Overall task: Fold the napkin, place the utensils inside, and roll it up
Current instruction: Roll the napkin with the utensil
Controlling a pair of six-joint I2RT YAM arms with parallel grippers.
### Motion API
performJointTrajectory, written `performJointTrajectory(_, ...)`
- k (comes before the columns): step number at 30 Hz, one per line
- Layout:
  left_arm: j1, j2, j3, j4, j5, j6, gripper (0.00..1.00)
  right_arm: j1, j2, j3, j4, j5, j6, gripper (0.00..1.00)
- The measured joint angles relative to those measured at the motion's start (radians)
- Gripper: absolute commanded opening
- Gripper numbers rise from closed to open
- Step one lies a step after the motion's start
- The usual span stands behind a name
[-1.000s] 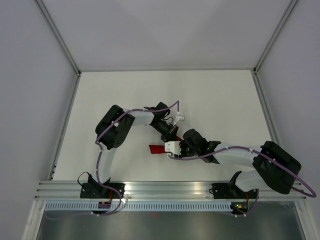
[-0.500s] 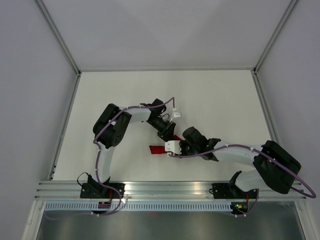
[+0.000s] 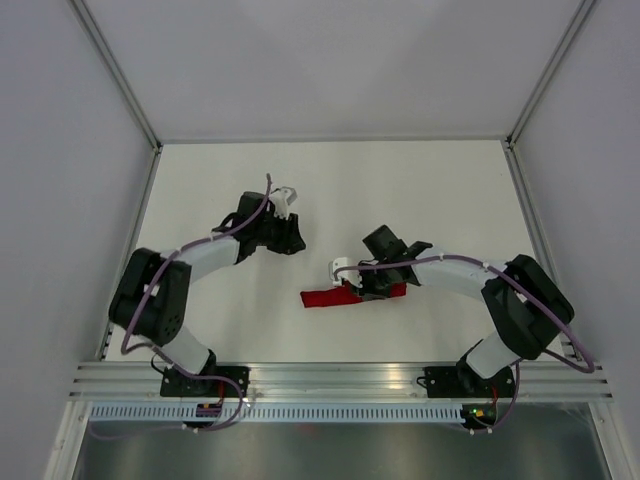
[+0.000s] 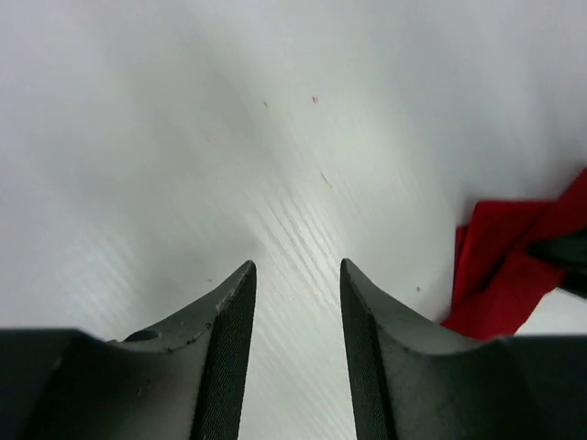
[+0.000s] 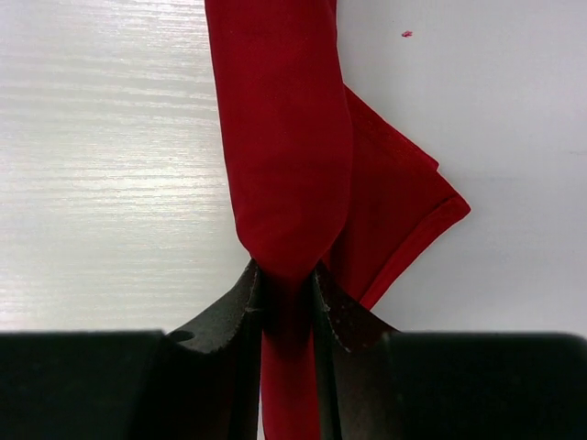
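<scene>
The wrist view shows right gripper point(image 5: 287, 277) pinching napkin point(image 5: 282, 137).

left pincer point(image 4: 295, 268) withdrawn leftward, right pincer point(image 5: 286, 272) clamped onto napkin point(image 5: 282, 137)

The napkin point(image 5: 284, 137) is plain deep red, with no pattern. The worktop point(image 3: 420, 190) is white. The left tool point(image 4: 297, 275) and right tool point(image 5: 286, 275) are black; the cables point(image 3: 450, 257) are purple.
</scene>
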Motion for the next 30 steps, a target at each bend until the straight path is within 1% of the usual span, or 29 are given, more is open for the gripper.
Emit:
performJointTrajectory(4,-0.01,-0.281,-0.214,0.271,-0.154,-0.11,0.49,-0.063,0.109,0.122,-0.121,-0.097,-0.03,0.06)
performJointTrajectory(7,-0.043,-0.415,-0.325,0.447,-0.23,-0.139,0.49,-0.112,0.206,0.229,-0.227,-0.178,-0.054,0.06)
performJointTrajectory(9,-0.095,-0.496,-0.401,0.543,-0.285,-0.138,0.5,-0.139,0.271,0.3,-0.304,-0.225,-0.069,0.06)
performJointTrajectory(11,-0.158,-0.549,-0.454,0.603,-0.322,-0.128,0.5,-0.158,0.332,0.367,-0.379,-0.267,-0.081,0.06)
performJointTrajectory(14,-0.264,-0.588,-0.512,0.672,-0.377,-0.089,0.52,-0.177,0.406,0.453,-0.48,-0.308,-0.09,0.06)
performJointTrajectory(19,-0.467,-0.552,-0.543,0.7,-0.473,0.021,0.52,-0.195,0.488,0.547,-0.592,-0.35,-0.101,0.07)
performJointTrajectory(22,-0.533,-0.5,-0.542,0.698,-0.497,0.084,0.53,-0.2,0.524,0.583,-0.644,-0.37,-0.105,0.07)
performJointTrajectory(25,-0.58,-0.425,-0.523,0.656,-0.507,0.144,0.53,-0.204,0.549,0.602,-0.687,-0.39,-0.106,0.07)
performJointTrajectory(30,-0.671,-0.254,-0.418,0.576,-0.525,0.248,0.53,-0.206,0.575,0.61,-0.742,-0.411,-0.105,0.07)
